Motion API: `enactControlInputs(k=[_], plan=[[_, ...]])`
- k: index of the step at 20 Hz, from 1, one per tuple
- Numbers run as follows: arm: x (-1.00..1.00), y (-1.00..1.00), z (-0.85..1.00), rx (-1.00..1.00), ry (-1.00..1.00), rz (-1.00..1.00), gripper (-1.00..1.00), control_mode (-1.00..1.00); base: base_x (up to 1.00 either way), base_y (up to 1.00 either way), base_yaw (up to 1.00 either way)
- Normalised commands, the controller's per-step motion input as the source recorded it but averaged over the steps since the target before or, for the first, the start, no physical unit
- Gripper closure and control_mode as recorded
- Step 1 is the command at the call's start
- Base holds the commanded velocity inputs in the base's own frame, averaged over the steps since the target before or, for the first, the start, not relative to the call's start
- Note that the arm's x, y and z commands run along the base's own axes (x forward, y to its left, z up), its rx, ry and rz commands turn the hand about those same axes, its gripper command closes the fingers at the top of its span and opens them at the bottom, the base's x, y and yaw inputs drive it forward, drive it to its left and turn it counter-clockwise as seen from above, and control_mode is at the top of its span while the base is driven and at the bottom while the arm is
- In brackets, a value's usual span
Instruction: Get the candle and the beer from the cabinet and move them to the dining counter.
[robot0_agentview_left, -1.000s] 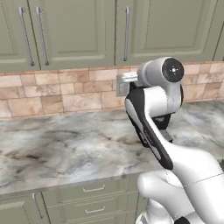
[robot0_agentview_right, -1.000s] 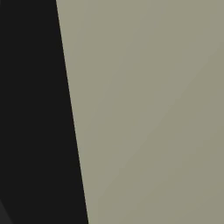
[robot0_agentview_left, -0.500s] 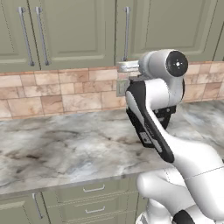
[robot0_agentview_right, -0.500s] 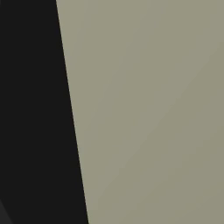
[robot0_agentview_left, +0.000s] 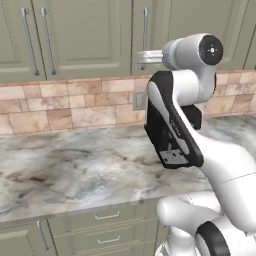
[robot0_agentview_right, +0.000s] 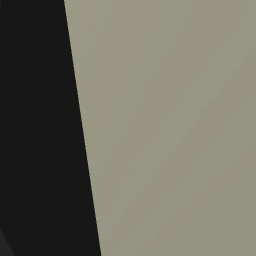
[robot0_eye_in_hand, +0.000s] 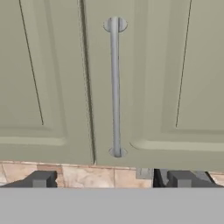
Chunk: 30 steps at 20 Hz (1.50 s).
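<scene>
The sage-green cabinet (robot0_agentview_left: 90, 35) hangs above the worktop with its doors shut, so the candle and the beer are hidden. The dining counter is out of view. My gripper (robot0_agentview_left: 144, 56) is raised to the lower end of a long vertical silver handle (robot0_agentview_left: 145, 30) and stands just short of that door. In the hand view the same handle (robot0_eye_in_hand: 114, 87) runs straight up the left edge of the cabinet door (robot0_eye_in_hand: 153, 74). The gripper (robot0_eye_in_hand: 111, 180) is open and empty, with its dark fingertips (robot0_eye_in_hand: 41, 179) set wide on either side below the handle.
A marbled worktop (robot0_agentview_left: 75, 175) runs under the cabinets, backed by tan stone tiles (robot0_agentview_left: 75, 105) with a wall outlet (robot0_agentview_left: 138, 100). Drawer fronts (robot0_agentview_left: 107, 216) sit below its front edge. A flat olive panel (robot0_agentview_right: 175, 125) stands very close to the right base camera.
The arm has lifted the hand up and slightly right, from backsplash height to the bottom of the cabinet handle. The gripper stayed open.
</scene>
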Motion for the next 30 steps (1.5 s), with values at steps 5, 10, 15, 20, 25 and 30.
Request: enactControlInputs(k=[5,10,15,20,25,30], plan=[[0.13,-0.01,0.38,0.0,0.01,0.0,-1.0,-1.0,0.0,0.0,0.0],[0.19,-0.01,0.17,0.0,0.02,0.0,-1.0,-1.0,0.0,0.0,0.0],[0.4,0.0,0.01,0.0,0.07,0.03,-1.0,-1.0,0.0,0.0,0.0],[0.38,0.03,0.0,0.0,0.03,0.01,-1.0,-1.0,0.0,0.0,0.0],[0.26,0.0,0.0,0.0,0.0,0.0,-1.0,-1.0,0.0,0.0,0.0],[0.26,0.03,-0.01,0.0,0.0,0.0,-1.0,-1.0,0.0,0.0,0.0]])
